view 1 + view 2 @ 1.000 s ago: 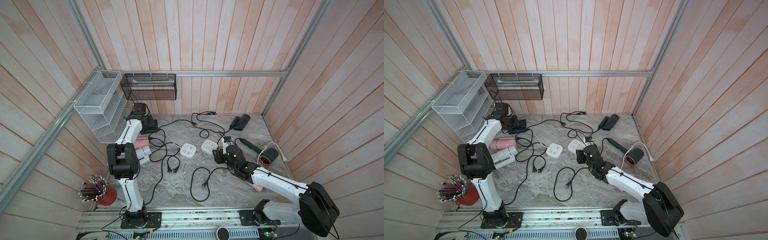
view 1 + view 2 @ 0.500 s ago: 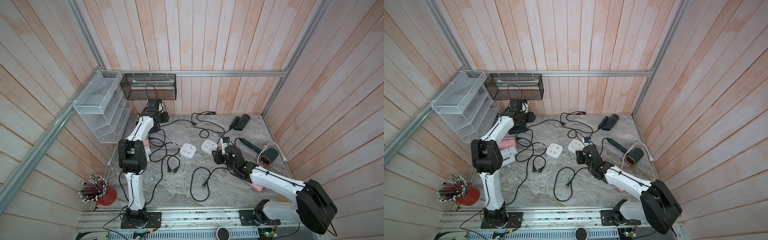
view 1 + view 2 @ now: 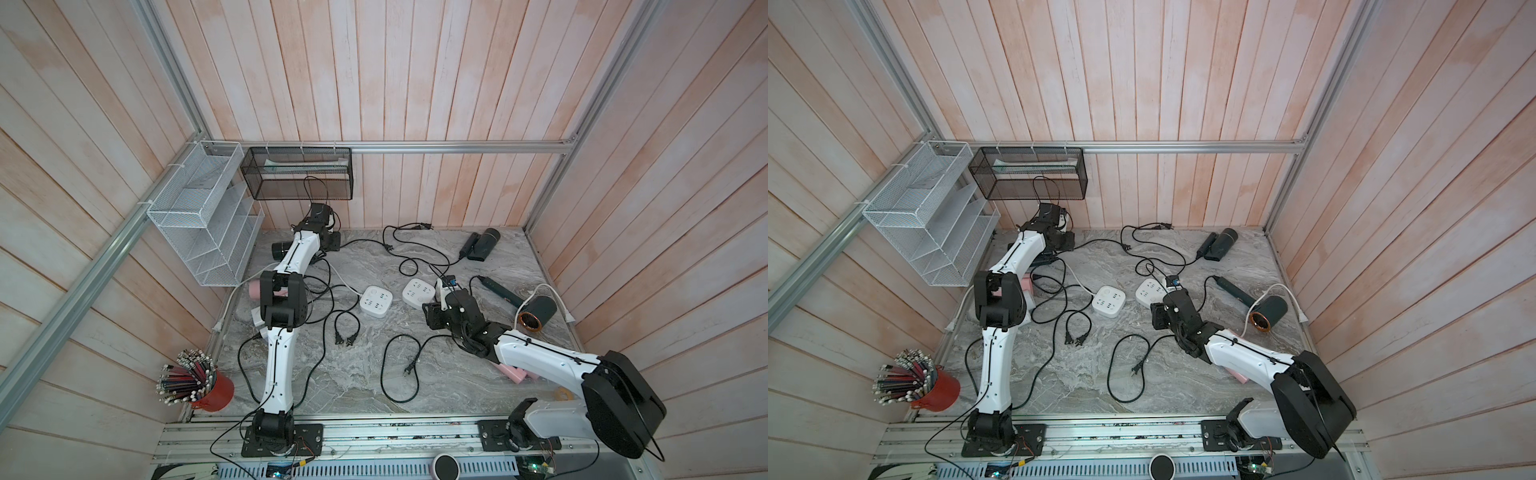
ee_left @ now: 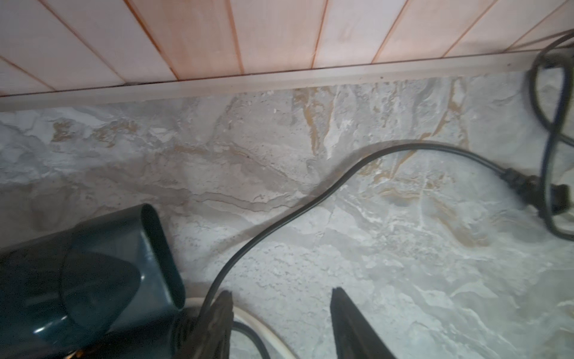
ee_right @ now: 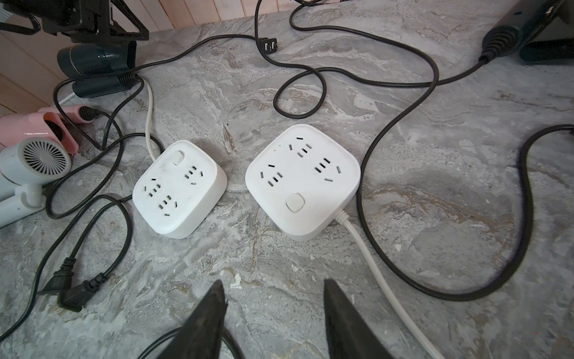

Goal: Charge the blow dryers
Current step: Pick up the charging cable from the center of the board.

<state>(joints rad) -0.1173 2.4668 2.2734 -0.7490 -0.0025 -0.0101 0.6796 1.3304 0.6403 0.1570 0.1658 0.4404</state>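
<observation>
Both empty and part-open, left tool (image 4: 282, 292) and right tool (image 5: 274, 281); grey blow dryer (image 5: 34, 161) clear only in right wrist view.

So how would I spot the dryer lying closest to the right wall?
Find the marble table, then its edge along the right wall. A dark dryer lies there, a white cord arching past it. Unlike the folded dryer further back, its mouth shows a copper ring.

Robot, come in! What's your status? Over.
Left claw open, beside dark blow dryer. Right claw open, facing power strips. Nothing plugged in; cords tangled.
</observation>
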